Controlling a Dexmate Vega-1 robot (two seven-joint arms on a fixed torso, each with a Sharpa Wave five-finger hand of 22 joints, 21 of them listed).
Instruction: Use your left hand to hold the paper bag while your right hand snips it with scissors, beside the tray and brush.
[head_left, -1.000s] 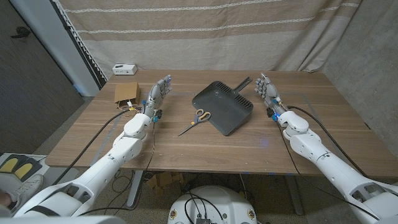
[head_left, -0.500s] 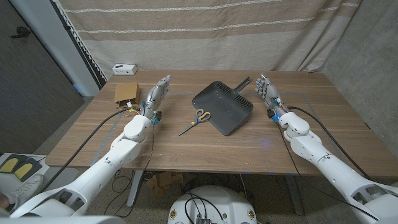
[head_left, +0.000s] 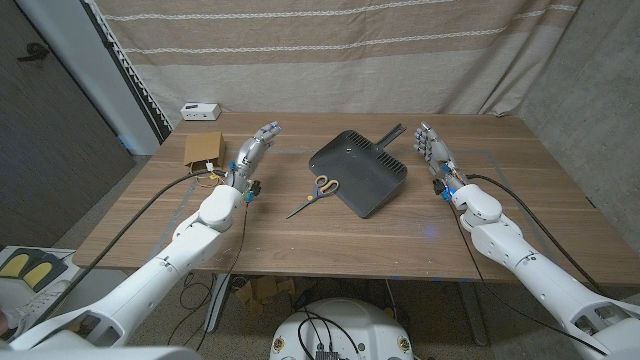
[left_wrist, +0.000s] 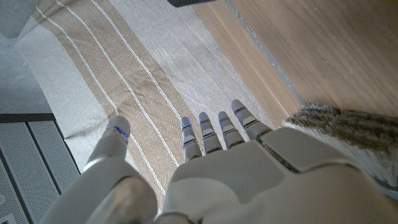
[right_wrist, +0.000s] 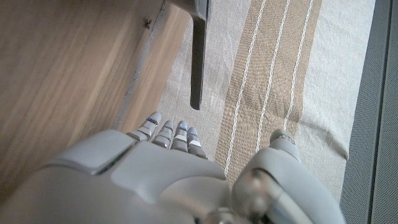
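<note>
Flat brown paper bag (head_left: 203, 149) beside ribbed black tray (head_left: 360, 167).

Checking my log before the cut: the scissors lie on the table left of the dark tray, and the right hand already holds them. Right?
Not quite. The scissors do lie left of the tray, but the right hand holds nothing; the head view shows it open, apart from them.

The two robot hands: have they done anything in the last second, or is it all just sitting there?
Hardly anything. The left hand has edged slightly toward the table's right side, away from the paper bag, holding nothing. The right hand stays raised and holds nothing. The scissors still lie against the tray, untouched.
</note>
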